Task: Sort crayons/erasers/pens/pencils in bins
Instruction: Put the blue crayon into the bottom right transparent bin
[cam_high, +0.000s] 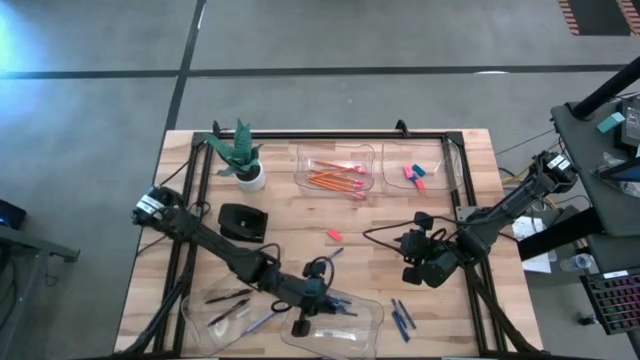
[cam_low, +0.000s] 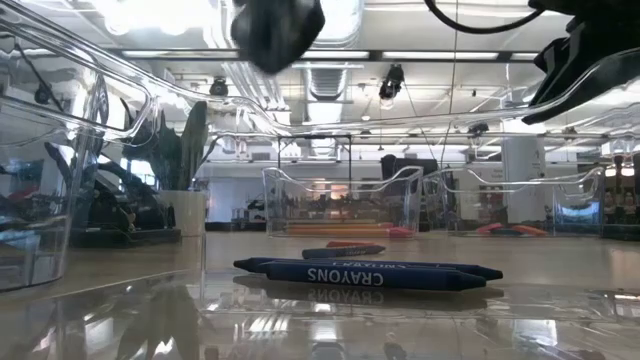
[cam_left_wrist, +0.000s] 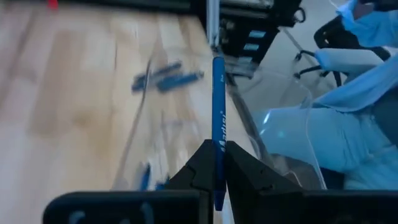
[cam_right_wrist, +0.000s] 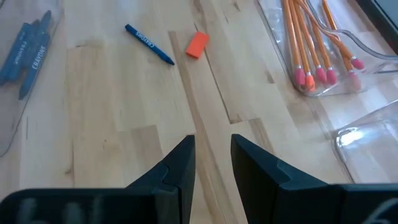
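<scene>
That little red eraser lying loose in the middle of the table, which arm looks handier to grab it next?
The right, probably. The right gripper hovers with jaws apart and empty, and the red eraser lies just ahead of it. The left gripper is shut on a blue crayon over the near bin.

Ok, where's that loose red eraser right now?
In the high view the red eraser lies alone on the bare wood near the table's middle, below the bin of pencils, with a loose crayon beside it in the right wrist view.
</scene>
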